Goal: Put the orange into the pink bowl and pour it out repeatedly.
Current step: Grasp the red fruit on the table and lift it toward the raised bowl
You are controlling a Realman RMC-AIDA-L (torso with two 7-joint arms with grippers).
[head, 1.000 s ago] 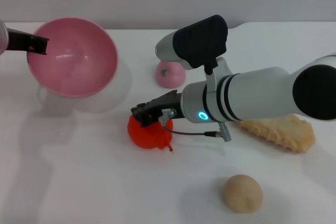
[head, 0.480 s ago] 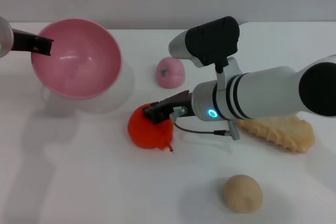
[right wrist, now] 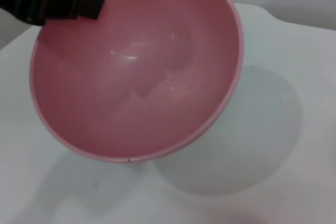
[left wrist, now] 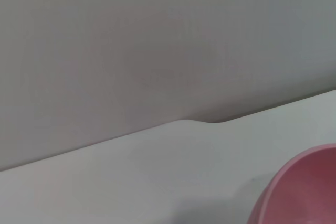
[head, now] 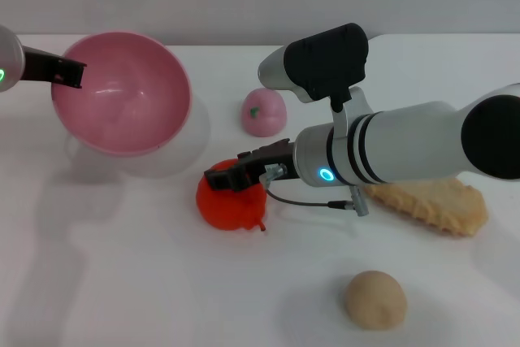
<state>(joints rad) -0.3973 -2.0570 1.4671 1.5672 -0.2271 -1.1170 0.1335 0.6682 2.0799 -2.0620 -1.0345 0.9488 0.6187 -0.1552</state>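
On white table [head: 122, 282], ribbed red-orange orange [head: 230, 203] under right gripper [head: 230, 176], finger spread unclear, left gripper [head: 69, 73] pinching tilted pink bowl [head: 122, 93].

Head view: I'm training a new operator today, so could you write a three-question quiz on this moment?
1. True or false: the orange lies inside the pink bowl.
2. Which gripper holds the bowl's rim? A) left gripper B) right gripper
3. Fill in: between the pale pink fruit and the beige ball, the one nearer the bowl is the ____.

Key:
1. False; it sits on the table, and the bowl is empty and tilted.
2. A; the right gripper is at the orange.
3. Pale pink fruit.
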